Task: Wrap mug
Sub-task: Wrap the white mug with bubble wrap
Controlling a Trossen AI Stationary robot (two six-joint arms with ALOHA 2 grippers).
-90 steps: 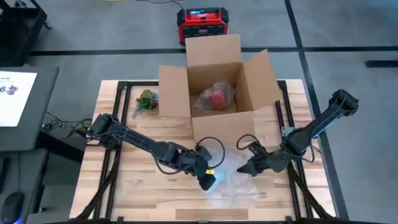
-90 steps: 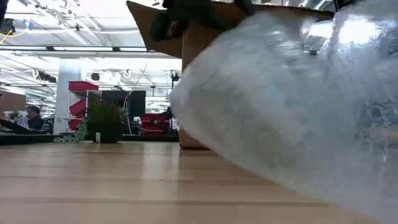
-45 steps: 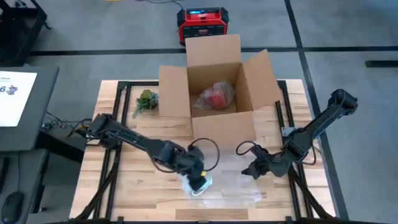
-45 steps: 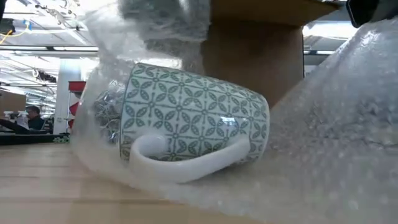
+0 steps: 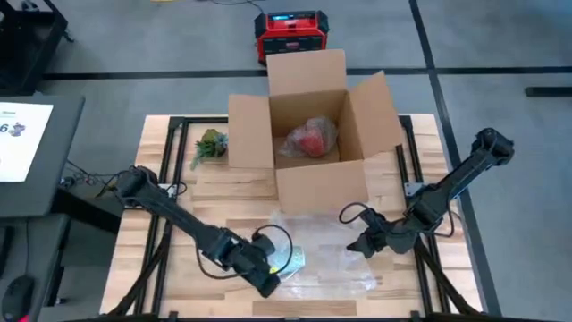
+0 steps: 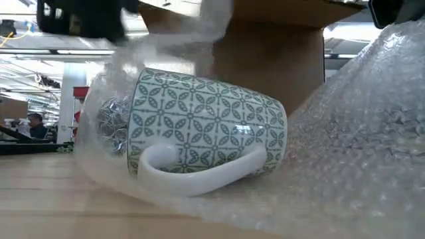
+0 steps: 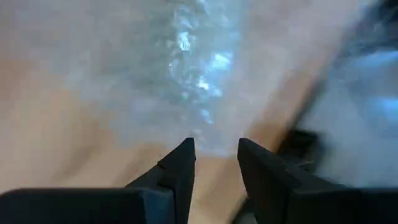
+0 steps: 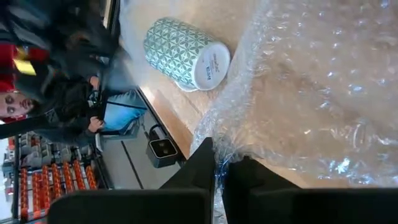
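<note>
The white ceramic mug with a green leaf-lattice pattern (image 6: 206,136) lies on its side on the clear bubble wrap sheet (image 5: 326,259), near the front edge of the wooden desk (image 5: 210,192) and a little left of centre, with its handle down against the wrap. In the low view a fold of the wrap rises over its left side and top.

The left end effector (image 5: 268,282) sits at the near edge of the desk, just left of the mug; its fingers (image 7: 177,171) stand a narrow gap apart with nothing between them, pointing at the wrap.

The right end effector (image 8: 217,163) is low over the right edge of the sheet, to the right of the mug, its fingers pinched together on the edge of the bubble wrap.

Farther back, at the middle of the desk, stands an open brown cardboard box (image 5: 308,134) holding a red object bundled in clear wrap (image 5: 310,139). A small green plant (image 5: 210,143) stands left of the box. A red and black case (image 5: 290,31) sits on the floor beyond the desk.
</note>
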